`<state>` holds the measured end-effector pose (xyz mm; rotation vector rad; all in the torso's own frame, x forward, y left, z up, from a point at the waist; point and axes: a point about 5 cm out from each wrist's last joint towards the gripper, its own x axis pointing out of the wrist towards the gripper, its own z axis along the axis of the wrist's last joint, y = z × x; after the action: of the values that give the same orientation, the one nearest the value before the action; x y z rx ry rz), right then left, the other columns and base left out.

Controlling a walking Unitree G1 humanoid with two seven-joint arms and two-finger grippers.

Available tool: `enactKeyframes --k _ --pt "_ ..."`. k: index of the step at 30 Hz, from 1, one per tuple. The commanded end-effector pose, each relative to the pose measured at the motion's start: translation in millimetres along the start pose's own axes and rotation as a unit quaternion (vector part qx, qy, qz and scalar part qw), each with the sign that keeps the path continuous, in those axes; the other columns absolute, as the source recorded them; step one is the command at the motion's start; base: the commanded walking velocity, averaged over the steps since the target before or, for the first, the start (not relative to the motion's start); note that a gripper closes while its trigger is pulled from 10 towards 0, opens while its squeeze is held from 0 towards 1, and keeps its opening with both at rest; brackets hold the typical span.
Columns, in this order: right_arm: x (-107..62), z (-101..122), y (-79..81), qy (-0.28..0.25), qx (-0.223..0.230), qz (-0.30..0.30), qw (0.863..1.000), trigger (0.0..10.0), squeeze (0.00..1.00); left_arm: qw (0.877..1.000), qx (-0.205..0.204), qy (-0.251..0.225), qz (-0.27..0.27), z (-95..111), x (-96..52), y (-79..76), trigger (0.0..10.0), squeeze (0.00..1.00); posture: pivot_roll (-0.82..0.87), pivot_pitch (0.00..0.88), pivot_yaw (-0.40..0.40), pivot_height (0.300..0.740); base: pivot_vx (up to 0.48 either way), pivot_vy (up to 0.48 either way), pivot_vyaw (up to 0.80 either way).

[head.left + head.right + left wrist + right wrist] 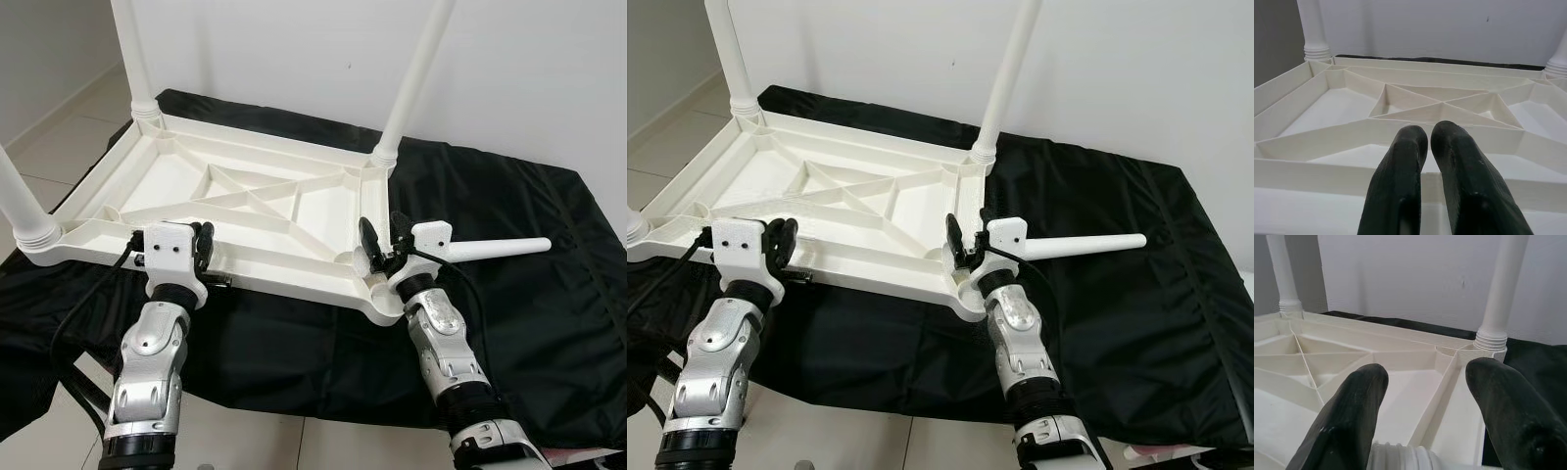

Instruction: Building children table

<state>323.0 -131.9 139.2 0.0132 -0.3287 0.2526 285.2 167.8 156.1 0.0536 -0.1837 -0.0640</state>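
A white children's table top [176, 181] lies upside down on a black cloth [509, 196], its ribbed underside facing up. Three white legs stand screwed in: far left [134, 59], far right [411, 78] and near left [20, 206]. A loose leg [500, 249] lies across the top's right rim by the near right corner. That corner's threaded socket [1400, 455] holds no leg. My right gripper [384, 240] is open, its fingers on either side above the loose leg's threaded end. My left gripper [203, 245] hovers shut over the top's near rim [1327, 176], holding nothing.
The cloth covers a low platform and drapes over its front edge onto the pale tiled floor [59, 137]. A white wall [294, 49] rises just behind the table top. Bare cloth stretches to the right of the loose leg.
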Motion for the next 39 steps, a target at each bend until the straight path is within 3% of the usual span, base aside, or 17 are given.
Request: enactKeyframes --k 1,7,18,28,39 --pt "-5.1 3 -2.5 -0.024 -0.008 -0.004 1.000 10.0 0.00 0.999 -0.004 -0.005 0.052 -1 -3.4 2.3 10.0 0.00 0.07 0.000 -0.089 0.740 0.000 0.000 0.00" --pt "-14.3 3 -3.4 -0.045 -0.017 -0.016 0.999 10.0 0.00 0.998 -0.017 -0.017 0.060 0 -9.0 -1.2 10.0 0.00 0.07 0.000 -0.086 0.740 0.000 0.000 0.00" --pt "-21.5 4 4.9 -0.050 -0.025 -0.018 0.998 10.0 0.00 0.998 -0.001 -0.020 0.054 -4 -22.2 -3.8 10.0 0.00 0.07 0.019 -0.080 0.740 0.000 0.000 0.00" --pt "-40.7 -4 4.5 -0.050 -0.062 -0.046 0.996 10.0 0.00 0.998 0.002 -0.027 0.053 -9 -35.4 -6.4 10.0 0.00 0.06 0.037 -0.075 0.740 0.000 0.000 0.00" --pt "-30.9 -11 -5.4 0.001 -0.041 -0.091 0.995 10.0 0.00 0.999 0.014 -0.022 0.042 -11 -33.3 -0.8 10.0 0.00 0.05 0.034 -0.078 0.740 0.000 0.000 0.00"
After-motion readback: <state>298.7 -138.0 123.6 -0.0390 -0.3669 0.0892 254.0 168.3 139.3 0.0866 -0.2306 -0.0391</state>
